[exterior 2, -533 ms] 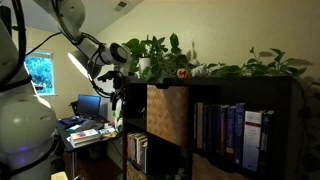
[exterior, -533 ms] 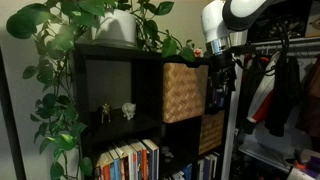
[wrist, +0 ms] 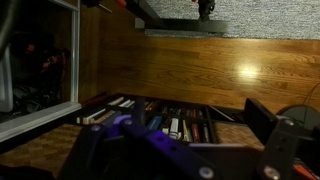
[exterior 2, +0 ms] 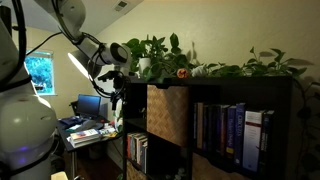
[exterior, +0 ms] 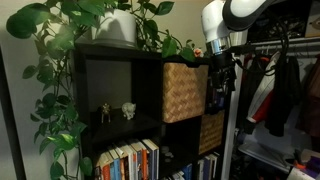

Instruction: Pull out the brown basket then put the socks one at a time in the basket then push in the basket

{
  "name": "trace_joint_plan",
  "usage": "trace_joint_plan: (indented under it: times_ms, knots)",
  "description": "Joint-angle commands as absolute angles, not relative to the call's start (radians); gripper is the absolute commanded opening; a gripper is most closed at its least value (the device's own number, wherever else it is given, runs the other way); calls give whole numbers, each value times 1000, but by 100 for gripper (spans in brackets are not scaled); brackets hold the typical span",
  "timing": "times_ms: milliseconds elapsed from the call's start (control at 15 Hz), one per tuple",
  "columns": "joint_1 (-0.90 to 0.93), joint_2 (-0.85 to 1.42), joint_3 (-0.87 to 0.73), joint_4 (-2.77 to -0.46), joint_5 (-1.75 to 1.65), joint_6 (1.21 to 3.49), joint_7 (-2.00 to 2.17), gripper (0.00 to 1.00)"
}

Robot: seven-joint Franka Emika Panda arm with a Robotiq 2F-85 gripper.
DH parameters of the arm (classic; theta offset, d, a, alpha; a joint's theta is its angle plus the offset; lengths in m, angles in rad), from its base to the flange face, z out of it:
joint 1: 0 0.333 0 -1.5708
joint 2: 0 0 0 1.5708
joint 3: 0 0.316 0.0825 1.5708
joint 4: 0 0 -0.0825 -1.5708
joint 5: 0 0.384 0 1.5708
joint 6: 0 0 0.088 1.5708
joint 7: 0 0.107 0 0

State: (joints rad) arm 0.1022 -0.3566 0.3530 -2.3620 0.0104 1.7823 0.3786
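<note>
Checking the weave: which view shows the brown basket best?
In an exterior view the brown basket shows its woven front clearly. In an exterior view seen obliquely, the brown basket is dimmer, its weave still visible. The wrist view shows mostly the wooden floor and a row of books.

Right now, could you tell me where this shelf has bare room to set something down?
The cubby beside the basket holds only two figurines, bare around them. Plants crowd the shelf top; books fill the cubby below.

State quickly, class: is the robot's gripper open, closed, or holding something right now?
Gripper: open, holding nothing, beside the brown basket.
</note>
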Motion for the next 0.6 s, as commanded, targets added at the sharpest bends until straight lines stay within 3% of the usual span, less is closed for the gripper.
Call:
trace_joint_plan:
  times_ms: [0, 533]
  knots:
    - [124, -357, 297, -2370, -14, 1814, 304, 100]
    - [120, -331, 203, -2386, -104, 1985, 37, 100]
